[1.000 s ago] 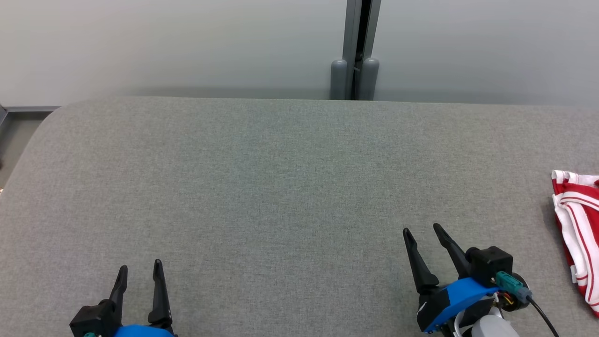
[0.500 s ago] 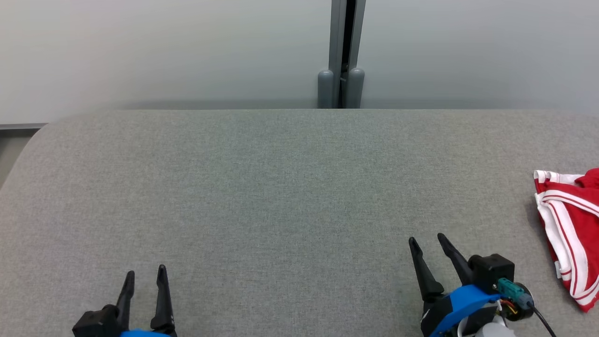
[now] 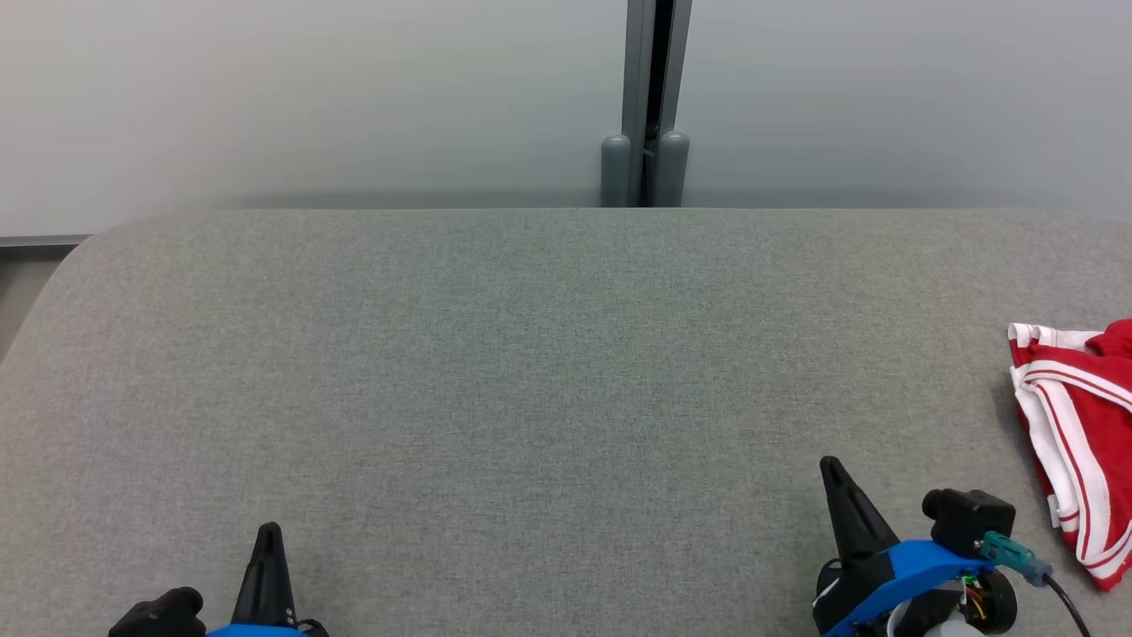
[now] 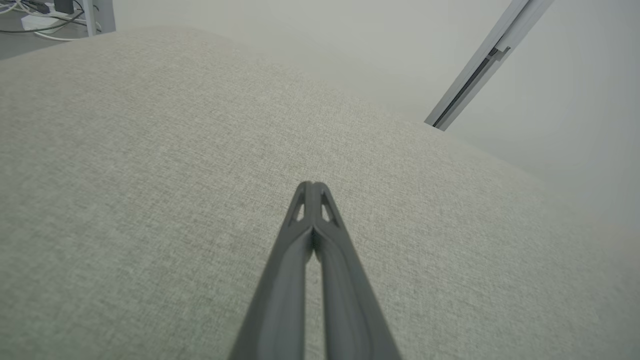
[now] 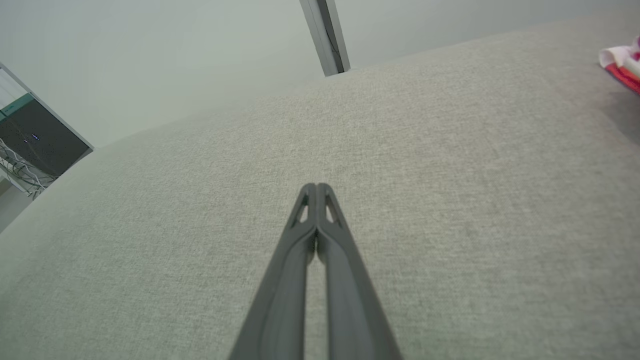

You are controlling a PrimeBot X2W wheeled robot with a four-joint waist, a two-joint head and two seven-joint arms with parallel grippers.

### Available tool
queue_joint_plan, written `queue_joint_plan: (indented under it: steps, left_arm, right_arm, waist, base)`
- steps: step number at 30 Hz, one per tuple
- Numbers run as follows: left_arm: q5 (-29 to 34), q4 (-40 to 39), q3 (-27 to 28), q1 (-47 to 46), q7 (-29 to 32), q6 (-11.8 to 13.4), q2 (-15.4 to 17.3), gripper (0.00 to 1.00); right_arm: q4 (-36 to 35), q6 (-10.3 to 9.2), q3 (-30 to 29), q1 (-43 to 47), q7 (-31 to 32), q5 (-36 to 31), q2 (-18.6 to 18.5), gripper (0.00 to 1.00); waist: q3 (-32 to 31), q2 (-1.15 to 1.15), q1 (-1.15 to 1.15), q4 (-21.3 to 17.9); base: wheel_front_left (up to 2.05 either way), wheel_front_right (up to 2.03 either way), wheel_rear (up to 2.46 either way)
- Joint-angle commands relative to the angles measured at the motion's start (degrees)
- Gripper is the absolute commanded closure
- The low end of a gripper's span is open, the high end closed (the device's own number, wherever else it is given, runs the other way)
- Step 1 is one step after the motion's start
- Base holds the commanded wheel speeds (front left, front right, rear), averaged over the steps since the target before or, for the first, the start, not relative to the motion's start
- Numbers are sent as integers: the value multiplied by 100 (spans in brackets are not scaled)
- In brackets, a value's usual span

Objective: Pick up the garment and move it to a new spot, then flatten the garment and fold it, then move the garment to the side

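The garment (image 3: 1074, 433), red with white stripes, lies folded at the right edge of the grey padded table (image 3: 548, 372); a corner of the garment (image 5: 622, 62) shows at the right wrist view's upper right. My right gripper (image 3: 833, 469) is shut and empty near the front edge, well to the left of the garment. At the lower left my left gripper (image 3: 268, 531) is shut too, with nothing in it. Each wrist view shows its own fingers pressed together over bare fabric: left gripper (image 4: 311, 186), right gripper (image 5: 316, 187).
A pale wall runs behind the table, with a grey vertical post (image 3: 646, 106) at its middle. The table's rounded left corner (image 3: 80, 248) drops to the floor. Cables (image 4: 40, 15) lie on the floor beyond that corner.
Both grippers have gone from open to shut, with nothing caught, and have drawn back a little toward the bottom edge. The camera shifted between the earliest frame and the later ones.
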Motion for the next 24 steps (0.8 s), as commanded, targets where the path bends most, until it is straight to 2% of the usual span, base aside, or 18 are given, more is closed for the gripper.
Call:
queue_joint_plan:
  steps: [1,24]
  left_arm:
    - [-266,-135,46,-153,56,-1,27,100]
    - [-2262,-418,122,-350,580,-2,35,100]
  right_arm:
    - [-170,0,-59,-24,58,291,-6,100]
    - [-675,0,-403,106,596,2357,-10,100]
  waist:
    - [-5,0,0,2]
    - [-68,0,0,12]
  base:
    - [0,0,0]
    - [0,0,0]
